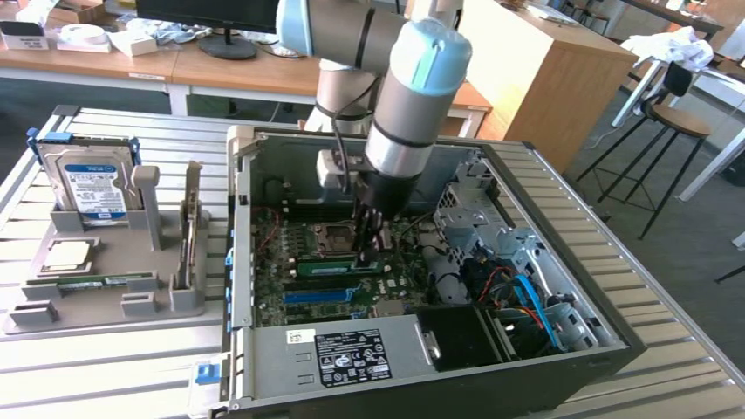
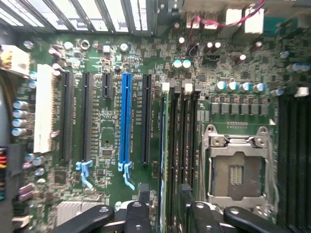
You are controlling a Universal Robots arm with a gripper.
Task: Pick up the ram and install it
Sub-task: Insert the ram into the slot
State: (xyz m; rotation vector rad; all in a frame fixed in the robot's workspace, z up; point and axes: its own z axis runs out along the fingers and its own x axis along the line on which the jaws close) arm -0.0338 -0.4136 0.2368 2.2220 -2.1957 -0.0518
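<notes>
Reaching down into the open black-and-silver computer tower case [image 1: 605, 301], which lies on its side on the slatted metal table [image 1: 93, 380], the grey and pale-blue robot arm [image 1: 407, 96] holds its black pincer [image 1: 370, 251] just over the green motherboard [image 1: 277, 304]. The pincer is released: in the wrist view its two black fingers [image 2: 138, 216] stand apart and grasp nothing, one on either side of a memory slot. The thin, long green circuit-board ram stick [image 1: 338, 267] stands on edge in that black slot, directly under the pincer and between the fingers without touching them. It runs parallel to the neighbouring black memory slots, with the square silver-framed processor socket [image 2: 235, 167] just beside them on one side and the long blue expansion slot [image 2: 126, 121] near on the other. Whether the stick is pressed fully home, I cannot tell. On the exterior view's left, well apart from the case, a grey moulded holder [image 1: 149, 201] sits on the table and carries a boxy silver hard drive with a blue-white label [image 1: 91, 188] standing upright, a small square silver processor chip [image 1: 68, 255] lying flat, and a second green ram stick [image 1: 99, 283] lying flat near the holder's front.
</notes>
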